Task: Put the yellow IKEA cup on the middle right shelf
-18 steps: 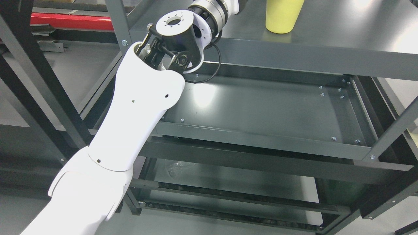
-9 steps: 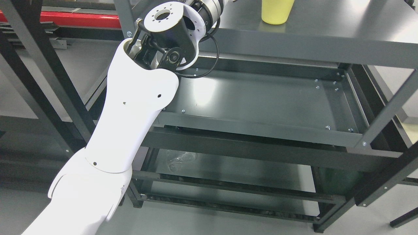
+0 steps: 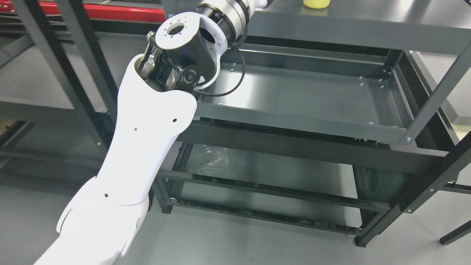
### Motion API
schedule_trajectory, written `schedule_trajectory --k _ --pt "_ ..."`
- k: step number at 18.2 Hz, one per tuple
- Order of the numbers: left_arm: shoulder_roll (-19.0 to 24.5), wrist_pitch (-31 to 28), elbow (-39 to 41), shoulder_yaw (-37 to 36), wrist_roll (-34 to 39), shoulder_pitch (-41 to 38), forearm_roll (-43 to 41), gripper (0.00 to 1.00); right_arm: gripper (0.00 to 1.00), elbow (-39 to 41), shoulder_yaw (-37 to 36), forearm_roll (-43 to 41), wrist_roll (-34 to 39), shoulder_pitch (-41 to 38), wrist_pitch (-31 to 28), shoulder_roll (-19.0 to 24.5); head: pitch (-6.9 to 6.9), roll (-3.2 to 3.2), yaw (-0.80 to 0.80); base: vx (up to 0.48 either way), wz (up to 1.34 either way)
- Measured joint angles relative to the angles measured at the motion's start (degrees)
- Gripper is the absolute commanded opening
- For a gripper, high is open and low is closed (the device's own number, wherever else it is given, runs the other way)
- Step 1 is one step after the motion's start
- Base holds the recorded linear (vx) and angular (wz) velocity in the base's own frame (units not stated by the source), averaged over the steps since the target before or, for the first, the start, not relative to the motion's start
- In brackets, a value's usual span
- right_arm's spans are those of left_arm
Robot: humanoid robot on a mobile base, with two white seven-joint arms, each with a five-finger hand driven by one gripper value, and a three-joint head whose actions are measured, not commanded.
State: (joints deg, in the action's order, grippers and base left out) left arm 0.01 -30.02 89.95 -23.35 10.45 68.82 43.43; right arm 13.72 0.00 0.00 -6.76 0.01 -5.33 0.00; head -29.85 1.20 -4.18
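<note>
Grey workshop flooring surrounds a dark metal shelving unit (image 3: 305, 121), which serves as the reference for all positions below. A red beam (image 3: 121, 11) runs along the top edge of the view, behind and to the left of the unit.

The yellow cup (image 3: 315, 3) stands on the upper visible deck of the unit, toward its right half. Only the base of the cup shows at the top edge of the picture; the rest is cut off.

The left arm (image 3: 147, 132) enters from the lower left, passes in front of the unit's left post and reaches up toward the upper deck. Its wrist section (image 3: 220, 16) ends at the top edge of the picture, left of the cup. The hand itself lies beyond the frame, so whether its fingers are spread, curled or holding anything cannot be determined. No part of the arm in view touches the cup. The right arm does not show.

Change over the last second: the whole picture has shifted. The unit and cup sit higher in the frame and more floor shows below, which indicates camera motion rather than motion of the objects. The cup has not changed place on its deck.

Judgement: the cup already rests on a shelf, apparently released. Whether this deck is the middle one cannot be confirmed, because the top of the unit is out of view.

A crumpled clear plastic bag (image 3: 213, 162) lies on a lower deck.
</note>
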Motion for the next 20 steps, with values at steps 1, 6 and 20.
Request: schedule_trajectory --k 1,6,20 --pt "0.0 2.11 0.37 0.0 -3.62 -1.32 -0.65 0.99 0.99 0.0 0.0 0.0 0.05 -0.01 0.0 0.0 0.0 0.0 0.0 -0.248 0.1" --pt "0.0 12.2 0.12 -0.45 -11.24 -10.1 -13.48 0.99 0.99 -0.01 0.0 0.0 0.07 -0.03 0.0 0.0 0.0 0.0 0.0 -0.26 -0.09" --pt "-0.01 25.01 -6.72 8.79 5.53 -42.04 -36.44 0.99 0.99 0.0 0.0 0.0 0.08 0.0 0.0 0.0 0.0 0.0 0.0 -0.095 -0.13"
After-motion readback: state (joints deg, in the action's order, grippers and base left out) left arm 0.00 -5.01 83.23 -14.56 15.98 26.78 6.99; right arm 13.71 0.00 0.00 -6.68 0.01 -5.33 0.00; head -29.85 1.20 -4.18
